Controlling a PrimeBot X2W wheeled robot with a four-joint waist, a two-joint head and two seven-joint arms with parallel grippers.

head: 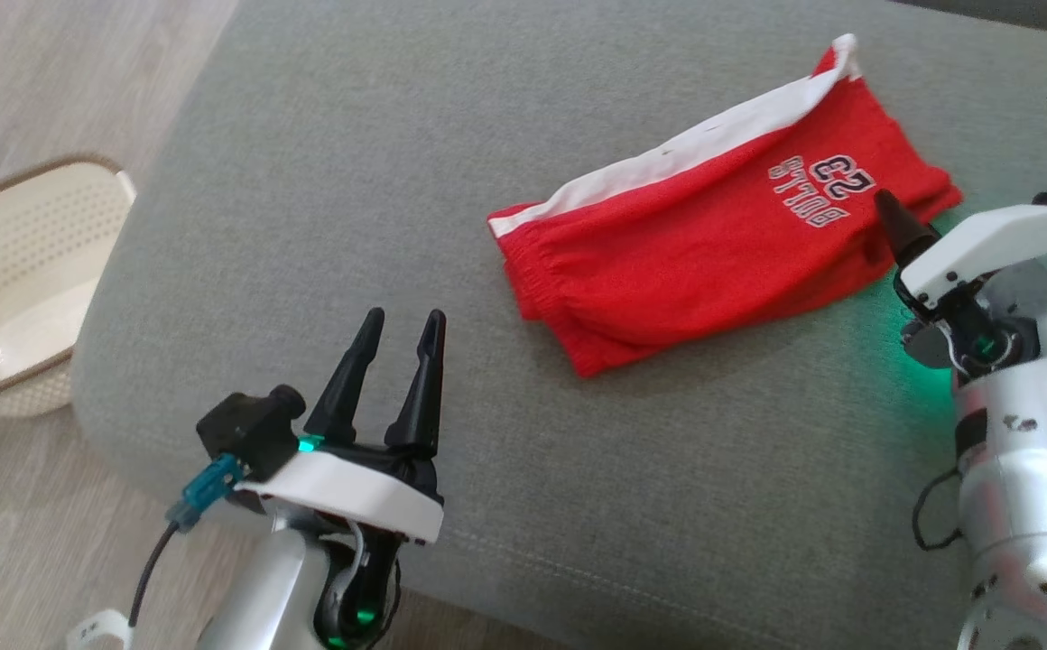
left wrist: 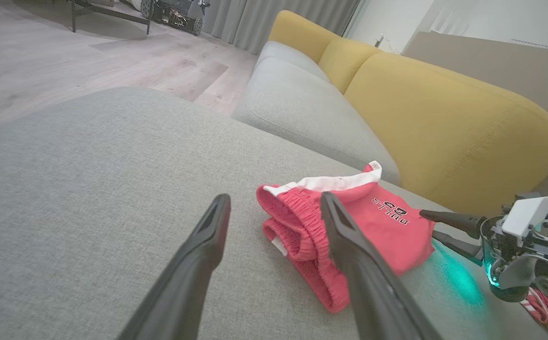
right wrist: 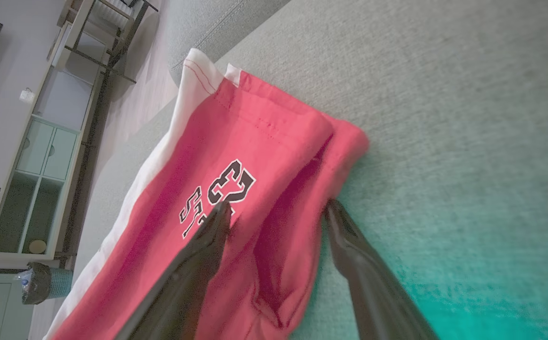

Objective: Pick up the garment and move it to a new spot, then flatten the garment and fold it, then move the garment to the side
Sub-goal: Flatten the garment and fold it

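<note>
Red shorts [head: 713, 244] with a white side stripe and a "BULLS 23" print lie folded on the grey cushion [head: 352, 162], toward its far right. My right gripper [head: 884, 217] is open at the shorts' right end. In the right wrist view one finger lies over the print and the other at the cloth's edge, so the gripper [right wrist: 278, 206] straddles the red shorts [right wrist: 255, 156]. My left gripper [head: 405, 318] stands open over bare cushion near the front edge, apart from the shorts. From the left wrist view the shorts [left wrist: 387, 226] lie just beyond the left gripper [left wrist: 275, 198].
A cream perforated basket [head: 18, 271] sits on the wooden floor left of the cushion. Yellow back cushions [left wrist: 444, 118] rise behind the seat. A shelf cabinet [right wrist: 42, 160] stands across the room. Bare grey cushion spreads left of and in front of the shorts.
</note>
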